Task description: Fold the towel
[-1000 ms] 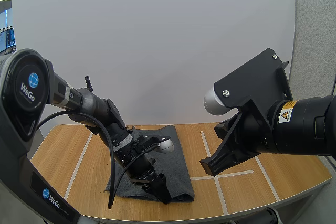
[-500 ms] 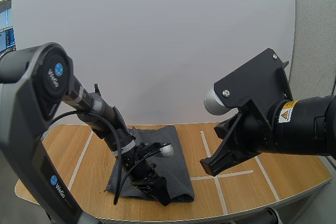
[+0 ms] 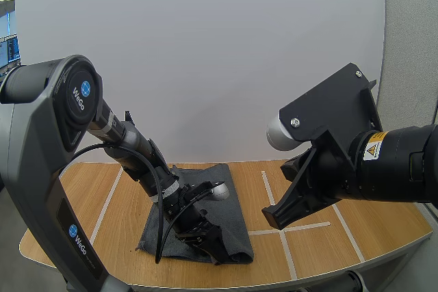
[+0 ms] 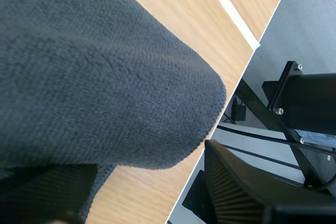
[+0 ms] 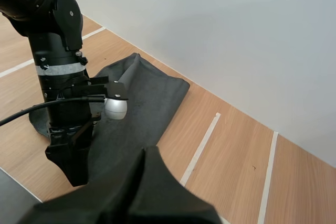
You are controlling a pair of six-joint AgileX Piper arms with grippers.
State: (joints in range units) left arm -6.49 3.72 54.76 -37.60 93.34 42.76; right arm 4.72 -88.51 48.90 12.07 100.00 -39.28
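A dark grey towel (image 3: pixel 229 203) lies folded on the wooden table (image 3: pixel 116 217), left of centre. My left gripper (image 3: pixel 209 245) is pressed low at the towel's near edge. In the left wrist view its ribbed fingers (image 4: pixel 247 192) stand apart, and the towel's rounded corner (image 4: pixel 105 66) lies between them, draped over the other finger. The left gripper (image 4: pixel 149 192) is open. From the right wrist view, the left gripper (image 5: pixel 71 163) stands on the towel (image 5: pixel 149 95) at its near edge. My right gripper (image 5: pixel 148 153) hovers high to the right of the towel, its fingers together as one dark wedge.
White tape lines (image 3: pixel 274 196) mark the table right of the towel, where bare wood lies under my right arm (image 3: pixel 342 169). The table's front edge (image 3: pixel 274 280) runs close to the towel's near edge. A white wall stands behind the table.
My left arm's upper links have lifted and swung while its gripper stayed low at the towel's near edge. The right arm has not moved.
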